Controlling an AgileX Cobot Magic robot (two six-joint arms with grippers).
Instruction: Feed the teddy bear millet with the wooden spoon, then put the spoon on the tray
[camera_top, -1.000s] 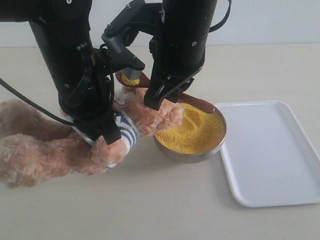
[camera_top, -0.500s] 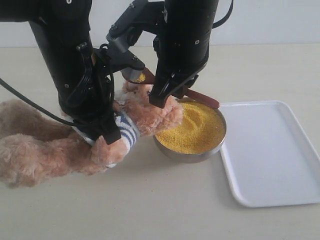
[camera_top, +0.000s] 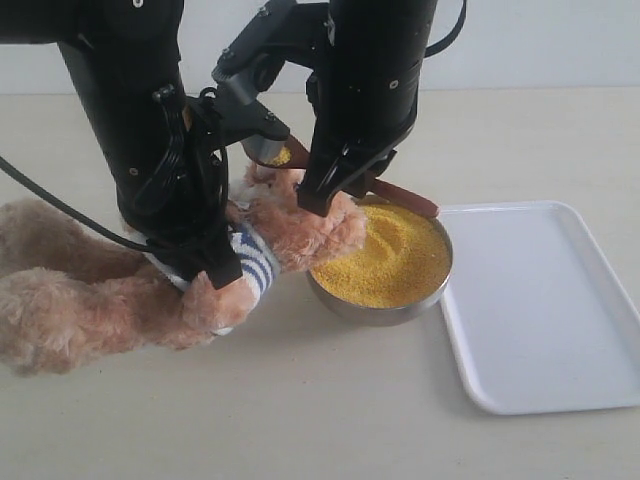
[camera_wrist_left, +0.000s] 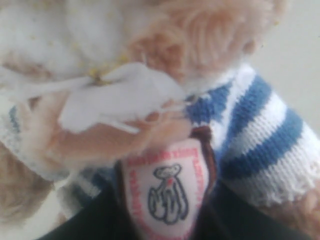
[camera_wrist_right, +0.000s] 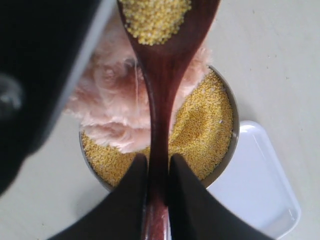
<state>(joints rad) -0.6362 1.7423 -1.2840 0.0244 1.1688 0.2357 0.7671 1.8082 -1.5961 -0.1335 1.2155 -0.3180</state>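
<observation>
Right hand's (camera_wrist_right: 157, 160) wooden spoon (camera_wrist_right: 160, 75) points toward teddy bear (camera_wrist_right: 107, 107).

Left arm (camera_top: 125, 100): bulky glossy black casing, rounded links, small pale screw heads. Thin black cable (camera_top: 60, 205) runs off from it; more wiring bunched at wrist. Left gripper (camera_top: 210, 262): black angular plates. Right arm (camera_top: 375, 70): same glossy black shell, few pale screw dots, black cable loop (camera_top: 452, 30) at side. Grey-faced block (camera_top: 258, 115) on black bracket between arms. Right gripper (camera_wrist_right: 156, 159): two matte black fingers (camera_wrist_right: 127, 200), wedge-shaped, narrowing to tips.
</observation>
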